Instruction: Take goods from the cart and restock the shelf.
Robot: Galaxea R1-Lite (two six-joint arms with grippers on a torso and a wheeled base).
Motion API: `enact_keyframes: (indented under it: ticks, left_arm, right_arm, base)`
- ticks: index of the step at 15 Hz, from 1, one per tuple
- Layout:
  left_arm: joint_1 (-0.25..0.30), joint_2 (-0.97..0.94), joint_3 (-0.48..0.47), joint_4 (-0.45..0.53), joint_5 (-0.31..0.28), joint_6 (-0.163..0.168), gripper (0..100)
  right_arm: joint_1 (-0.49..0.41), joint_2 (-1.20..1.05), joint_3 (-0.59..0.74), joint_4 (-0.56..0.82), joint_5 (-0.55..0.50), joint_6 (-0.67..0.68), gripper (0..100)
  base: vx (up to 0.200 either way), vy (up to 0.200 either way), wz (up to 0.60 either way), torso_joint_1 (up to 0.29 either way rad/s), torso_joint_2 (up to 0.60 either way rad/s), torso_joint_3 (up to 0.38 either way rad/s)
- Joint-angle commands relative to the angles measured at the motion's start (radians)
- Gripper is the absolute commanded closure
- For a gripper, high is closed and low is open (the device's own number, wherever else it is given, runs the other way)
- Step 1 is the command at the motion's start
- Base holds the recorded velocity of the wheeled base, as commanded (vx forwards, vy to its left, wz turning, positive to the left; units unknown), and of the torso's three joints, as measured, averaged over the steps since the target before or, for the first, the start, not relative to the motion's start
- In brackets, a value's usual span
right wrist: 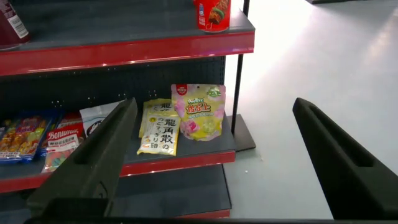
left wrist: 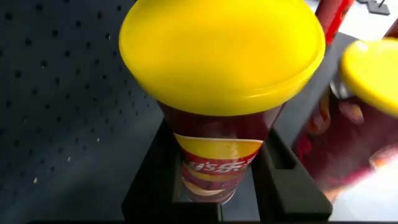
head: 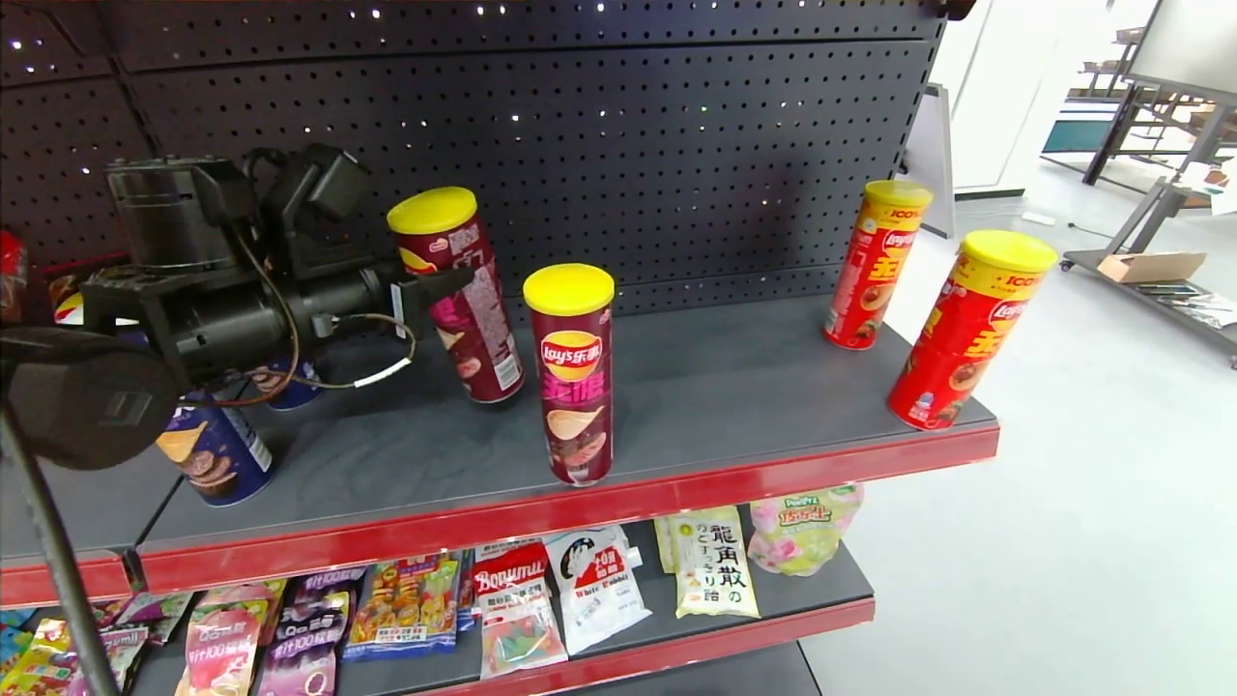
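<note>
The shelf has a flat grey board with a red front edge. Its black back wall is full of little holes. The left end effector is over the left part of the shelf and grips a dark red can with a yellow lid. This can leans, with its bottom down by the board. A second dark red can stands upright near the shelf's front edge. A red can stands toward the back at the shelf's right end. Another red can stands at the right front corner. A blue can stands at the shelf's left. Snack bags lie on the shelf's lower board. The right end effector is spread wide and holds nothing, out in front of that lower board. A pale, shiny floor runs past the shelf's right side.
</note>
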Motion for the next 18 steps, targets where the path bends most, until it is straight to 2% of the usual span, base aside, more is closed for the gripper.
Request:
enact_keyframes:
  ticks: [1, 4, 5, 7, 12, 13, 14, 15, 18]
  left_arm:
    - [-0.021, 0.053, -0.093, 0.079, 0.000, 0.001, 100]
    - [-0.048, 0.115, -0.157, 0.095, 0.005, 0.001, 100]
    - [-0.064, 0.151, -0.208, 0.096, 0.023, -0.008, 100]
    - [-0.067, 0.189, -0.269, 0.101, 0.025, -0.006, 100]
    - [-0.079, 0.238, -0.292, 0.098, 0.020, 0.000, 100]
    - [-0.084, 0.252, -0.293, 0.093, 0.020, 0.009, 100]
    - [-0.088, 0.263, -0.289, 0.092, 0.022, 0.037, 100]
    - [-0.096, 0.272, -0.295, 0.089, 0.023, 0.051, 100]
    - [-0.094, 0.287, -0.298, 0.087, 0.020, 0.069, 100]
  right_arm:
    - [0.001, 0.002, 0.000, 0.000, 0.000, 0.000, 0]
    - [0.001, 0.002, 0.000, 0.000, 0.000, 0.000, 0]
    - [0.001, 0.002, 0.000, 0.000, 0.000, 0.000, 0]
    - [0.001, 0.002, 0.000, 0.000, 0.000, 0.000, 0]
    - [0.001, 0.002, 0.000, 0.000, 0.000, 0.000, 0]
    - [0.001, 0.002, 0.000, 0.000, 0.000, 0.000, 0]
    - [0.001, 0.002, 0.000, 0.000, 0.000, 0.000, 0]
    - [0.001, 0.002, 0.000, 0.000, 0.000, 0.000, 0]
    - [0.001, 0.002, 0.000, 0.000, 0.000, 0.000, 0]
  base:
    - [0.000, 0.000, 0.00, 0.000, 0.00, 0.000]
    - [0.000, 0.000, 0.00, 0.000, 0.00, 0.000]
    - [0.000, 0.000, 0.00, 0.000, 0.00, 0.000]
    - [0.000, 0.000, 0.00, 0.000, 0.00, 0.000]
    - [0.000, 0.000, 0.00, 0.000, 0.00, 0.000]
    - [0.000, 0.000, 0.00, 0.000, 0.00, 0.000]
    - [0.000, 0.000, 0.00, 0.000, 0.00, 0.000]
    - [0.000, 0.000, 0.00, 0.000, 0.00, 0.000]
    - [0.000, 0.000, 0.00, 0.000, 0.00, 0.000]
